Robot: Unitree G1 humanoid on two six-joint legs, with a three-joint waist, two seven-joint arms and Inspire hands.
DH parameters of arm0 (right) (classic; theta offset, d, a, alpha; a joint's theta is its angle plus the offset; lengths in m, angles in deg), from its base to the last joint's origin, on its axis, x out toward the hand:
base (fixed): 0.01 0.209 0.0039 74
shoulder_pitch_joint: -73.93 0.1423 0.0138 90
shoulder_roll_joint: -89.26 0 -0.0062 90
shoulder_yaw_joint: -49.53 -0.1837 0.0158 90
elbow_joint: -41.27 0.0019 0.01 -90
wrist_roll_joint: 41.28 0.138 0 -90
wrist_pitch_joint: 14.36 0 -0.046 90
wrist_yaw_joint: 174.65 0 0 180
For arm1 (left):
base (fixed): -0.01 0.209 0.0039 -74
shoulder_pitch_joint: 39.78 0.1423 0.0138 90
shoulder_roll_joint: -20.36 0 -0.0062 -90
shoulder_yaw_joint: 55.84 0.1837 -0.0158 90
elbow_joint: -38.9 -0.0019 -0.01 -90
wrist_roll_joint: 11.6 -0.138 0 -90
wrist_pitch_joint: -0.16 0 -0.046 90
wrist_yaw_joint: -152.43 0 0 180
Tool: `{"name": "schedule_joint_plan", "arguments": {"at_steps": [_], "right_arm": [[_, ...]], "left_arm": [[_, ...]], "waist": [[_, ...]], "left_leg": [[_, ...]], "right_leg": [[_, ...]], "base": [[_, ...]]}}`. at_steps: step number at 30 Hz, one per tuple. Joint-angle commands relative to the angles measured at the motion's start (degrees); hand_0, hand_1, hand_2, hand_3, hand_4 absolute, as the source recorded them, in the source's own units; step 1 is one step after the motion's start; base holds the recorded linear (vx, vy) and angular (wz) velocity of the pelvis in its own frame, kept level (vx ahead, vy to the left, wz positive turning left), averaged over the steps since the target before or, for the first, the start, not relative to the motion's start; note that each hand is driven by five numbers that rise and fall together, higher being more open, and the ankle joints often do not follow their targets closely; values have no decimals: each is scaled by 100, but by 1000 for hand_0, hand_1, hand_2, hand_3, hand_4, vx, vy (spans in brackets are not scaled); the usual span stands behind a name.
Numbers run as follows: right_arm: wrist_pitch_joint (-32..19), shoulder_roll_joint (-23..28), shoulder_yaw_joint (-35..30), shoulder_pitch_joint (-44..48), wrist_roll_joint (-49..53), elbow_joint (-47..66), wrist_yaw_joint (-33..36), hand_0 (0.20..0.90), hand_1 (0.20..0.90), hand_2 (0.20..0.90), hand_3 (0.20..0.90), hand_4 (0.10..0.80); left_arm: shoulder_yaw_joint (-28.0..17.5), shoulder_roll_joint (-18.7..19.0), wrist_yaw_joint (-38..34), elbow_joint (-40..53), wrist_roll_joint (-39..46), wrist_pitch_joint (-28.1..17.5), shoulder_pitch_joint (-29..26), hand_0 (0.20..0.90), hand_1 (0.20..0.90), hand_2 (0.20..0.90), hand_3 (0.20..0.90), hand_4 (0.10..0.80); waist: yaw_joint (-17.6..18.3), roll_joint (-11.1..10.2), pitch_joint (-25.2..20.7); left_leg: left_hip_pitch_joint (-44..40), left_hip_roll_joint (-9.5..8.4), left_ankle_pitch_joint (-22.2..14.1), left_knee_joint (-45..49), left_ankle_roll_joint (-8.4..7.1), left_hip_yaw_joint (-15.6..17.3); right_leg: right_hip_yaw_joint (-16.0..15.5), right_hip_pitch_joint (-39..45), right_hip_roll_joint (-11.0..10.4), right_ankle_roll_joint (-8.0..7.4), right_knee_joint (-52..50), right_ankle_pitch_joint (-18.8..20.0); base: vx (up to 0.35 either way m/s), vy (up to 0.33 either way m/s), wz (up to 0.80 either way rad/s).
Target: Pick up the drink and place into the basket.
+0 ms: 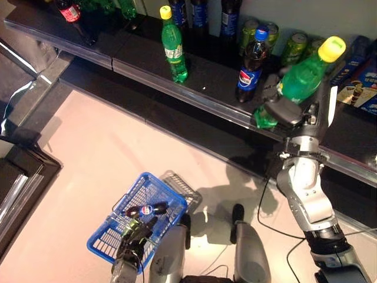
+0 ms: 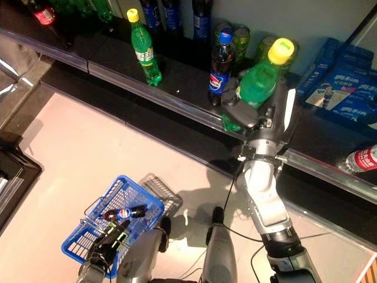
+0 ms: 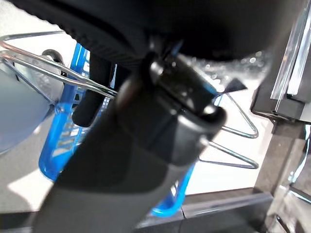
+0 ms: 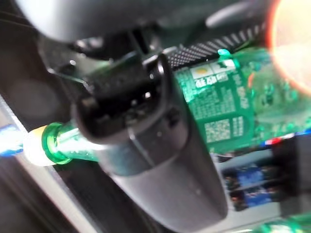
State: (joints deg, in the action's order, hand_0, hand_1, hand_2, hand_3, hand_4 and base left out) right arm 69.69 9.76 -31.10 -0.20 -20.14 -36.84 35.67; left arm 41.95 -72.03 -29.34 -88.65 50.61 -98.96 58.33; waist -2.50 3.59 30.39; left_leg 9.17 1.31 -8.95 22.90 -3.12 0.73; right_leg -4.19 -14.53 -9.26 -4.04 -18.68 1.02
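Observation:
My right hand [image 1: 288,112] is shut on a green drink bottle [image 1: 303,76] with a yellow cap, holding it tilted just above the dark shelf [image 1: 177,88]. The right wrist view shows the thumb [image 4: 146,145] lying across the green bottle [image 4: 223,116]. Low on the left hangs a blue basket [image 1: 171,197] above the pale floor. My left hand [image 1: 135,233] is curled round its wire handle [image 3: 48,73]. A dark cola bottle [image 1: 146,209] lies inside the basket.
Along the shelf stand another green bottle [image 1: 174,47], a cola bottle [image 1: 252,65], several cans [image 1: 294,47] and blue boxes [image 1: 362,76]. A bottle with a red label [image 2: 362,159] stands at the shelf's right. A black cabinet [image 1: 17,177] stands at the left.

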Motion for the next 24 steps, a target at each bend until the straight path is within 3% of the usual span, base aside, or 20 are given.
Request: {"name": "schedule_joint_plan", "arguments": {"at_steps": [1,9,24], "right_arm": [[-609,-49,165,378,-5,1329,-681,300,300,300,200,100],[-520,-187,830,434,-41,1359,-921,300,300,300,200,100],[-389,-361,1758,651,-36,1210,-872,300,300,300,200,100]], "left_arm": [[41,142,1017,2459,298,-767,-51,300,300,300,200,100],[266,466,1140,4134,415,-642,-80,300,300,300,200,100],[366,1021,1521,5826,614,-297,-495,300,300,300,200,100]], "waist": [[-37,-146,-754],[-210,-94,-604],[-553,-129,-681]], "left_leg": [[510,-54,971,533,123,-37],[496,-135,1018,321,149,-165],[290,-234,992,-35,161,-451]], "right_leg": [[-43,761,141,437,133,-429],[-152,830,97,368,287,-342],[-382,1173,35,199,703,-216]], "base": [[-51,19,2],[-55,-2,14],[4,-23,9]]}}
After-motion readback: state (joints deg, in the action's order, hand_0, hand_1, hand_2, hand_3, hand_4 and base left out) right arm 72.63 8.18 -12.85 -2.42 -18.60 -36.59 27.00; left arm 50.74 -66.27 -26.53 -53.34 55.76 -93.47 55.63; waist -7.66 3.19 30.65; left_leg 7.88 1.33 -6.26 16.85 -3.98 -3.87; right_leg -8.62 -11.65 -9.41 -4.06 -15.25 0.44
